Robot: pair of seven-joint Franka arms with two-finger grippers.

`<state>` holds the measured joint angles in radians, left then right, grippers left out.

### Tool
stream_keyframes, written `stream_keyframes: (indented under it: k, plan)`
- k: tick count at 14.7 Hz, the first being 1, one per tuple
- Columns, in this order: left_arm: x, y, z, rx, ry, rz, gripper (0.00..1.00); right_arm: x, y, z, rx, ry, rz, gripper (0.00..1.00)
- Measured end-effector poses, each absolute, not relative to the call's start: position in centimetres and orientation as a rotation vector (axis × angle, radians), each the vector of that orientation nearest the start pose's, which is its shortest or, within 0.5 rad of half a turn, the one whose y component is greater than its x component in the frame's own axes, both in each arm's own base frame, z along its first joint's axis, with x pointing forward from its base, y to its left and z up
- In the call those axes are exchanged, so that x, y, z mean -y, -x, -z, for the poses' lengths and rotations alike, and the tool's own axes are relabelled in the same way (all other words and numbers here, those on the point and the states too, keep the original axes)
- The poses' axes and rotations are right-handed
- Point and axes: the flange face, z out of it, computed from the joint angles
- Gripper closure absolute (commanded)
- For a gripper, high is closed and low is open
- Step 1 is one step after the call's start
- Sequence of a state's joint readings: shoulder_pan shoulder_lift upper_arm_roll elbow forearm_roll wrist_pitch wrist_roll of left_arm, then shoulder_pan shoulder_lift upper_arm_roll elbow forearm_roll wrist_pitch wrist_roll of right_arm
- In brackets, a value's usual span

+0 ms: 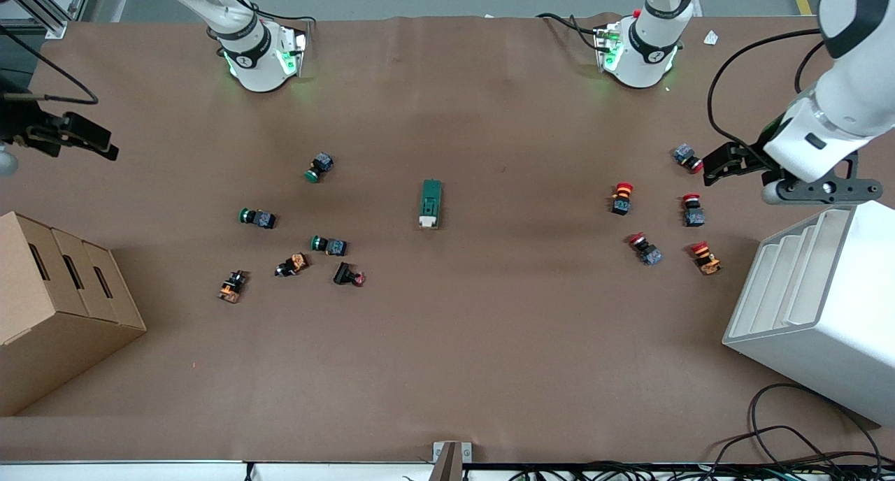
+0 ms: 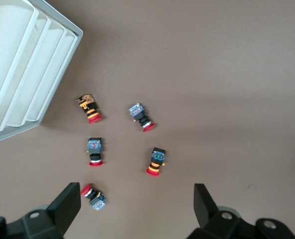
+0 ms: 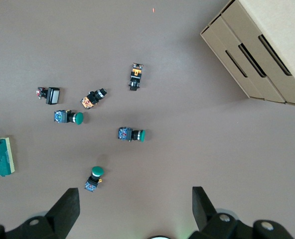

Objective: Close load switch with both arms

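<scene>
A: Where's the target?

B: Dark-green rectangular load switch (image 1: 431, 203) with a cream-white lever end, lying flat mid-table on the brown paper-covered table (image 1: 447, 369), lever end toward the front camera. Nothing touches it.

A: Arms?

B: Both moving high at the table ends. Left gripper (image 2: 137, 206) over the red-capped push buttons (image 1: 657, 212), fingers spread, empty. Right gripper (image 3: 136, 209) over the green-capped push buttons (image 3: 107, 134), also spread, empty.

A: Plan?

B: My read: approach phase, nothing started. One arm pins the green body by its long sides, the other presses the lever. Keep clear of both button clusters; the switch likely slides if pushed unpinned.
</scene>
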<state>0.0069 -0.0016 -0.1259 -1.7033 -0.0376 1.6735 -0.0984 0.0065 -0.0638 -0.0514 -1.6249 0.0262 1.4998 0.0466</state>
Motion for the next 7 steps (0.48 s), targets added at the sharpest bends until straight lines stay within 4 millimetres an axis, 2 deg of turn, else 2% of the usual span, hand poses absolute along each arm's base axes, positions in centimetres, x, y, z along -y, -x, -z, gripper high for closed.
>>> stream_keyframes:
  k: [7]
  plan:
    - [6.0,-53.1,-61.8,-0.028,3.184,0.068,0.0,2.2,-52.2,-62.9,-0.139,3.111,-0.089,0.0]
